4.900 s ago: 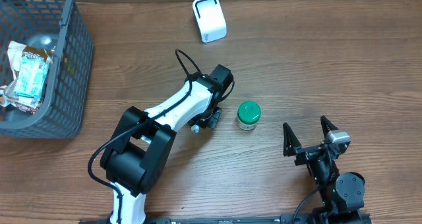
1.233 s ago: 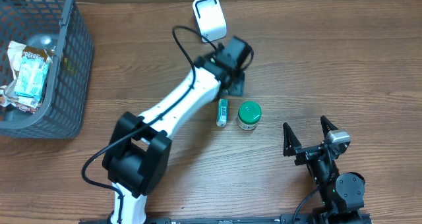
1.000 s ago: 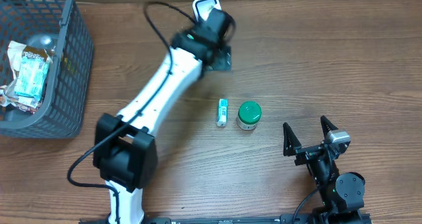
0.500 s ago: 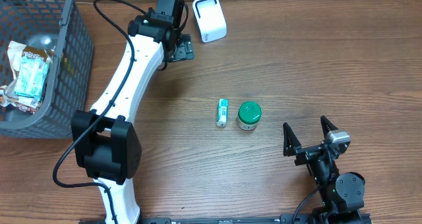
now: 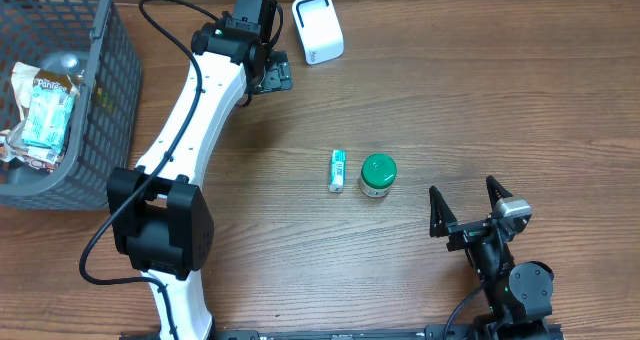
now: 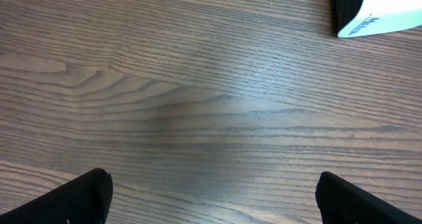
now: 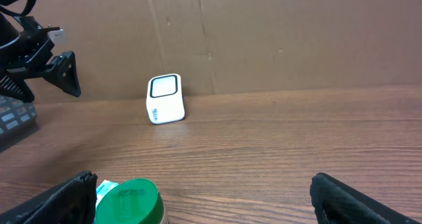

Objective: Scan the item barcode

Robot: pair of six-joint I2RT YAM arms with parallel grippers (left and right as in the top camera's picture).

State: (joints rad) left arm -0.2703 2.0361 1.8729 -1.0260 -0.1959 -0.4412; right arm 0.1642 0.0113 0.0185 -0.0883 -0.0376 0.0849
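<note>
Wooden table (image 5: 500,100): one scanner (image 5: 318,28), one jar (image 5: 377,175), one tube (image 5: 338,170)

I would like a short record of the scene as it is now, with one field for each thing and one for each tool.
scanner: white, upright, at the far edge
tube: blue and white, lying flat, in the middle
jar: green lid, upright, just right of the tube
basket: dark, far left, packets inside
left tool: open, empty, just left of the scanner
right tool: open, empty, at the near edge
</note>
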